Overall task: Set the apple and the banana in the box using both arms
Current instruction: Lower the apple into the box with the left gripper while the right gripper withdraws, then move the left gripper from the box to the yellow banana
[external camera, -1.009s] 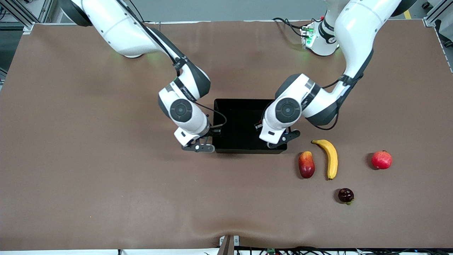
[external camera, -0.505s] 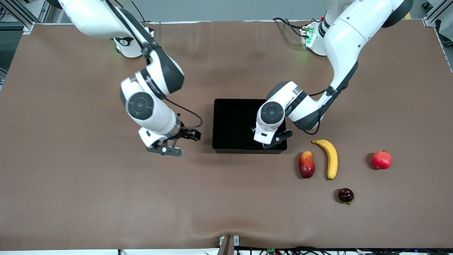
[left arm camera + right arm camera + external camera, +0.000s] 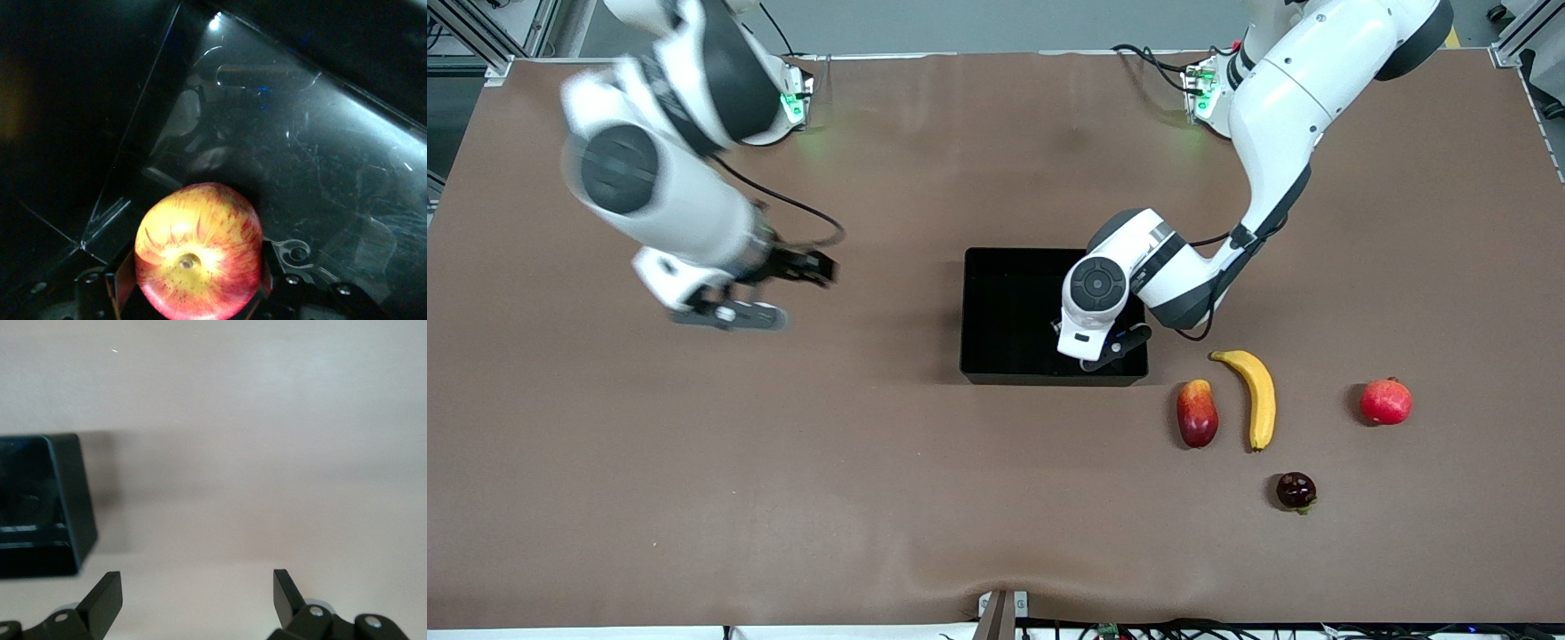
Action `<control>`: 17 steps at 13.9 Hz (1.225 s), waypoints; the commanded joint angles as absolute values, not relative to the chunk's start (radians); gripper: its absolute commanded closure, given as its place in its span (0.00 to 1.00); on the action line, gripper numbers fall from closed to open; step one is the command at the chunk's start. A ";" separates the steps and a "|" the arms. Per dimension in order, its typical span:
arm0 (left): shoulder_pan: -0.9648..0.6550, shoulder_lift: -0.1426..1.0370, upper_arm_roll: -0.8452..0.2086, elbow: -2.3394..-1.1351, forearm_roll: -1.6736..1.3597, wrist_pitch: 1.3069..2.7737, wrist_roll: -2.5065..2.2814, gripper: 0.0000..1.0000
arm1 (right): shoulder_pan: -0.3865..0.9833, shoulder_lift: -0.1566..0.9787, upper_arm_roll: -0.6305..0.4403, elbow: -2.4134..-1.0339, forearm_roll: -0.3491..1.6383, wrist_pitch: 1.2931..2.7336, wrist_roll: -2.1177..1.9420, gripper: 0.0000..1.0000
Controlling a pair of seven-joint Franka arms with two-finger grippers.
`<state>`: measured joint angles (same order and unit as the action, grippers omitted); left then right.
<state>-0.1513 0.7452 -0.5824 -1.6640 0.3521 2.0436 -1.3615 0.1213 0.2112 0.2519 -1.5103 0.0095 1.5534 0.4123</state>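
Front view: the left gripper (image 3: 1110, 348) is down inside the black box (image 3: 996, 267), at the box's corner toward the left arm's end and nearer the camera; the apple it carries is hidden here by the wrist. The banana (image 3: 1256, 396) lies on the table at about four o'clock from the box, just beside a red-yellow mango-like fruit (image 3: 1197, 412); a round red fruit with a crown (image 3: 1386, 401) and a dark small fruit (image 3: 1296, 491) lie near it. The right gripper (image 3: 734, 302) hangs over bare table toward the right arm's end, at about nine o'clock from the box.

Left wrist view: the fingers are clenched on the apple (image 3: 198, 251), just above the box's glossy floor (image 3: 313, 167). If released while tilted, the round apple could roll across the slick floor to a wall.

Right wrist view: the right gripper (image 3: 198, 595) is spread wide and empty, with the box's corner (image 3: 67, 500) at its nine o'clock. The banana lies well apart from it, so the left gripper will probably take it; a careless path could nudge the mango-like fruit.
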 commanded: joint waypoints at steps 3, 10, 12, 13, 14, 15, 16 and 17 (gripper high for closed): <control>-0.164 0.741 -0.580 -1.693 0.376 2.033 -1.417 0.92 | -0.096 0.135 0.268 -1.549 0.021 1.514 0.193 0.00; -0.173 0.738 -0.580 -1.700 0.396 2.010 -1.430 0.70 | -0.140 0.130 0.262 -1.606 0.021 1.707 0.173 0.00; -0.173 0.738 -0.580 -1.700 0.409 2.008 -1.428 0.00 | -0.124 0.098 0.236 -1.638 0.021 1.730 0.135 0.00; -0.173 0.736 -0.580 -1.694 0.419 2.008 -1.427 0.00 | -0.097 0.072 0.207 -1.660 0.020 1.749 0.135 0.00; -0.172 0.732 -0.581 -1.684 0.419 2.008 -1.427 0.00 | -0.050 0.051 0.139 -1.660 0.020 1.738 0.132 0.00; -0.172 0.704 -0.583 -1.683 0.419 1.997 -1.414 0.00 | -0.002 0.026 0.068 -1.658 0.020 1.711 0.109 0.00; -0.169 0.677 -0.587 -1.672 0.419 1.968 -1.392 0.00 | 0.003 0.011 0.045 -1.655 0.021 1.678 0.072 0.00; -0.169 0.646 -0.591 -1.646 0.413 1.915 -1.359 0.00 | 0.002 -0.009 0.035 -1.655 0.021 1.658 0.065 0.00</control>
